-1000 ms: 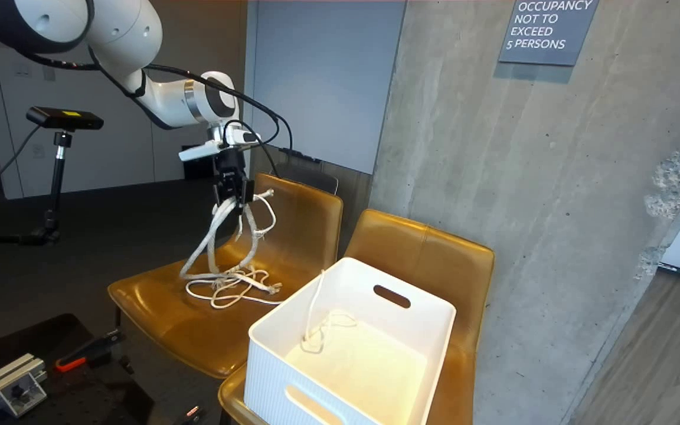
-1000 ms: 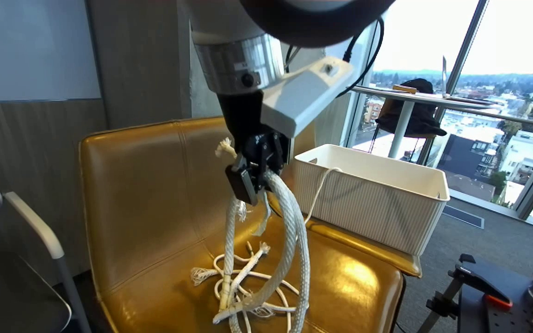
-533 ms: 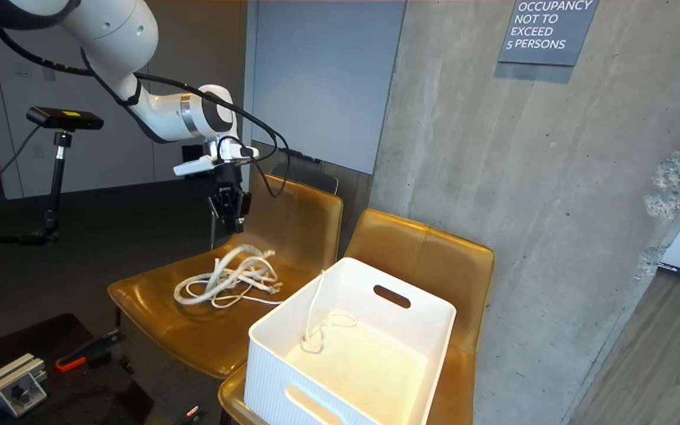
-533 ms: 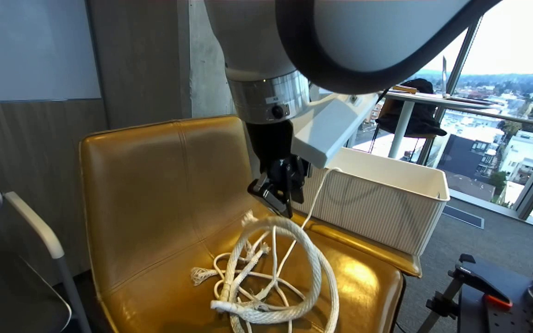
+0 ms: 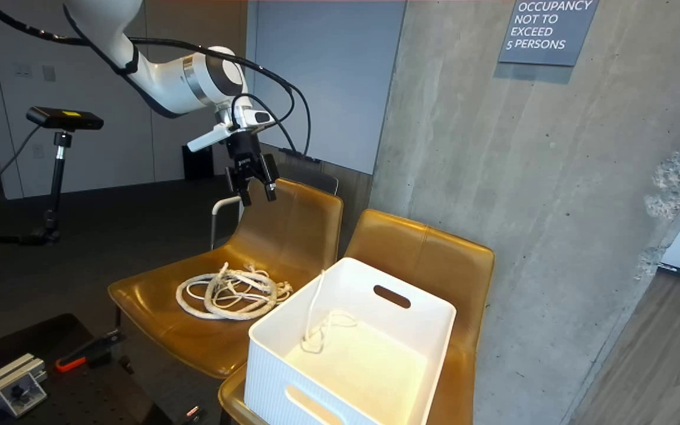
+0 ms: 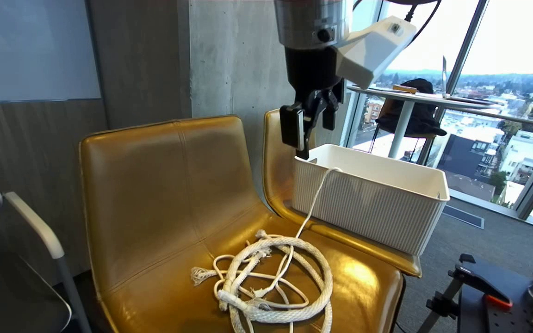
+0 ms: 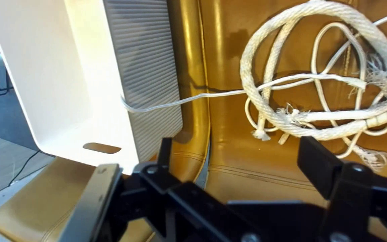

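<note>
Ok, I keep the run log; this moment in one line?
gripper: open, empty | thick rope: looped on brown chair | white bin: thin cord over rim

1 white bin [image 6: 368,212]. 2 tan chairs [image 5: 301,224]: one under bin, one just beside. 1 thin cord [image 7: 144,110] runs into bin. Rope pieces [image 7: 248,64] beside bin: several, tangled, exact count unclear. 2 fingers [image 7: 317,168], higher than bin. 1 stand camera [image 5: 64,118], well apart from bin. 1 sign [image 5: 549,32], higher than bin.

gripper [image 5: 259,198] to rope coil [image 6: 276,278]: open air | chair back [image 6: 155,185]: behind | bin [image 6: 373,212]: beside | cord [image 6: 315,199]: crosses its rim
</note>
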Controlling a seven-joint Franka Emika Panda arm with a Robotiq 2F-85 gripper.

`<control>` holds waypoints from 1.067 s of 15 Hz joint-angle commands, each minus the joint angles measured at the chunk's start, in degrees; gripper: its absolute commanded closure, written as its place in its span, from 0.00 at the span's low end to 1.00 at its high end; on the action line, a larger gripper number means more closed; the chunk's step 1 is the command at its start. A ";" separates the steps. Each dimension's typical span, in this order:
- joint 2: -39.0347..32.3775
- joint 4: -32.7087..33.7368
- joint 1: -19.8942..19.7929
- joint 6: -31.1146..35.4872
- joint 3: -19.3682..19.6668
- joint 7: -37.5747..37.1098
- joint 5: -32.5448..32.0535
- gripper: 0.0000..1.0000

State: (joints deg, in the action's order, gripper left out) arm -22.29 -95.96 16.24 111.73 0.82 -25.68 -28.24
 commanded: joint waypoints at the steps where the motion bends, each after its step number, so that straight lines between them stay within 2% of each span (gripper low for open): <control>1: 3.06 -4.67 -2.99 3.76 0.77 2.00 -2.68 0.00; 11: -1.08 -8.23 -13.21 16.75 4.75 11.61 -2.58 0.00; 16: -5.11 -7.14 -16.27 22.35 4.22 19.09 1.19 0.00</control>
State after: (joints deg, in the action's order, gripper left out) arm -25.47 -104.04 1.38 130.93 5.50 -11.88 -29.91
